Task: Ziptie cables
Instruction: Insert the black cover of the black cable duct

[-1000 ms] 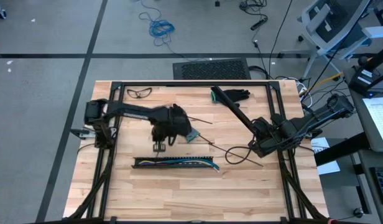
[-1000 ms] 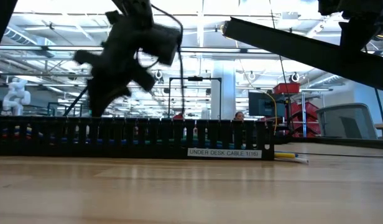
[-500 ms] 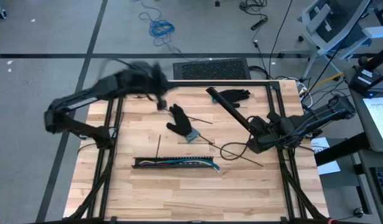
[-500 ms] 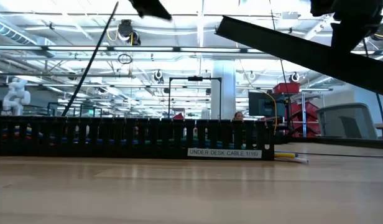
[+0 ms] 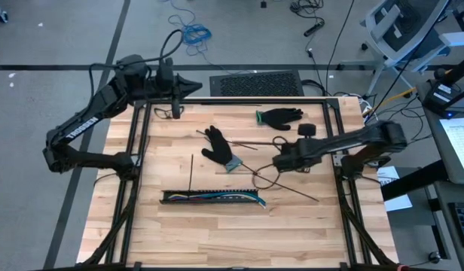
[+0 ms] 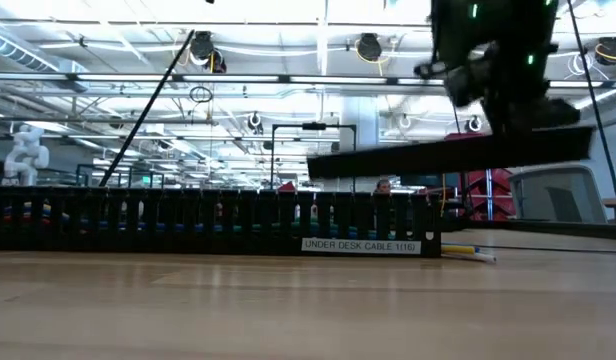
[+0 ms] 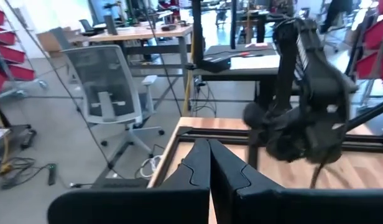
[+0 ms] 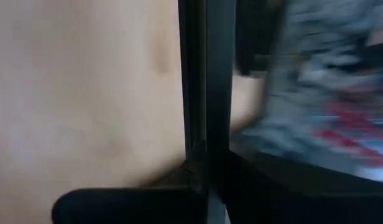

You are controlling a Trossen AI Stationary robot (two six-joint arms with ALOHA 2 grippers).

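- Looking straight down on the table [image 5: 179, 233], we see the cables [image 5: 217, 196], a bundle of yellow, blue, green and white wires, lying in a black slotted strip [image 5: 172, 198] toward six o'clock of the wooden top.
- From table height the strip [image 6: 188, 222] stands as a long dark comb with a white label [image 6: 360, 245], and bits of coloured wire [image 6: 468, 252] poke out at its three o'clock end.
- The left gripper [image 5: 193, 84] is raised past the table's edge at about eleven o'clock, well apart from the cables. Its wrist view shows the two fingers [image 7: 198, 171] pressed together, holding nothing.
- The right gripper [image 5: 278, 162] reaches in from three o'clock to hang near the table's centre, above a loop of thin black cord [image 5: 264, 179]. Its jaws are closed tight on a long black bar.
- One black glove [image 5: 217, 147] lies near the centre and another black glove [image 5: 279, 116] lies toward one o'clock.
- A thin black stick [image 5: 191, 172] stands up at a slant by the strip.
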